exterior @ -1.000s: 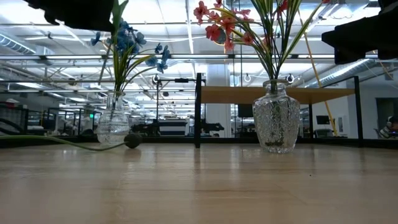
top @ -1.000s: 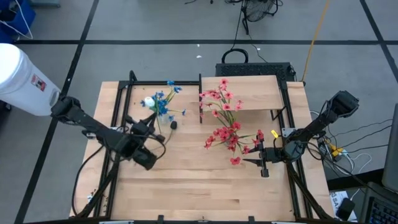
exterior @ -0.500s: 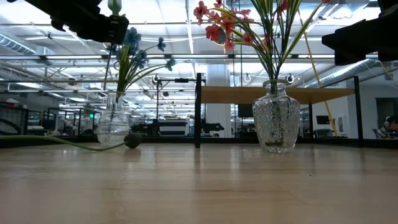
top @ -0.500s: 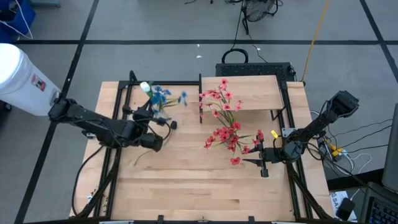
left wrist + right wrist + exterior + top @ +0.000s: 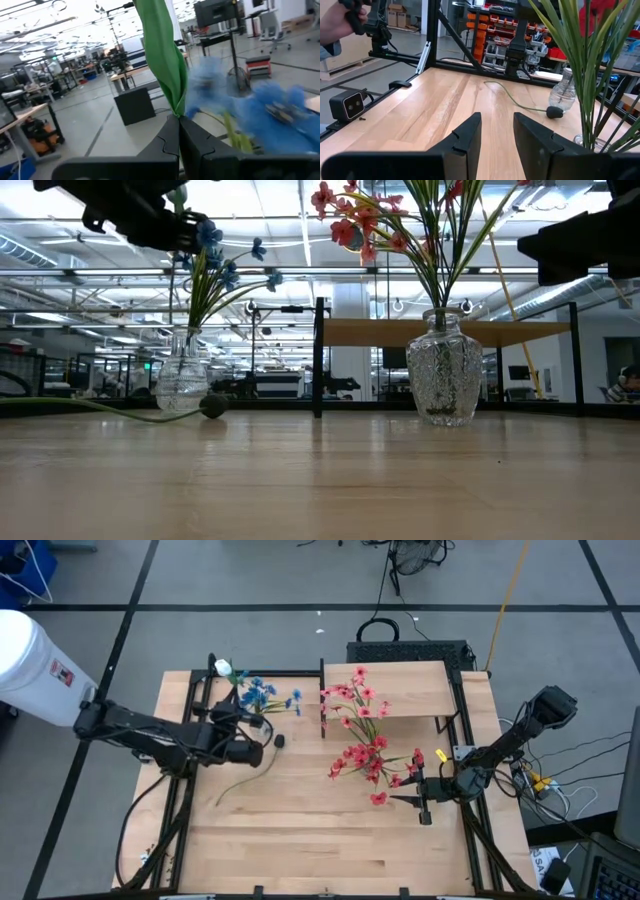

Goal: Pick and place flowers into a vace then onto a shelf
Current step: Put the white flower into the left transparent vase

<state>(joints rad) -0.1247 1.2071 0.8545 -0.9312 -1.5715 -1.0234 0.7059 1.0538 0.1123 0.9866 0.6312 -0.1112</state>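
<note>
Overhead and level views of the bench [image 5: 300,830]. The left gripper [image 5: 252,752] is raised above the far-left part of the bench, its fingers [image 5: 170,140] clenched on a green stalk [image 5: 162,55] that rises from between them. In the overhead view this stalk runs from the fingers to a white bud [image 5: 223,668] beyond them, near the bench's far edge. Just beside the fingers stand the blue flowers [image 5: 262,694], their stems gathered in a small clear vase [image 5: 182,383]. A loose green stem [image 5: 95,408] lies flat on the bench below the left gripper, ending in a dark knob [image 5: 213,406] beside that vase.

The right gripper [image 5: 421,792] hangs over the right side of the bench, fingers [image 5: 465,135] released and apart, nothing between them. Just beside it, toward the bench's centre, stand the red-pink flowers [image 5: 362,740] in a larger cut-glass vase [image 5: 443,370], which rests on the bench surface. The shelf [image 5: 400,690], a raised pale board with a thin dark upright panel [image 5: 322,700] at one end, lies beyond the right gripper at the far edge; the uppermost red-pink blossoms overlap its near corner in the overhead view.

A person's hand [image 5: 337,22] shows in the room beyond the bench in the right wrist view.
</note>
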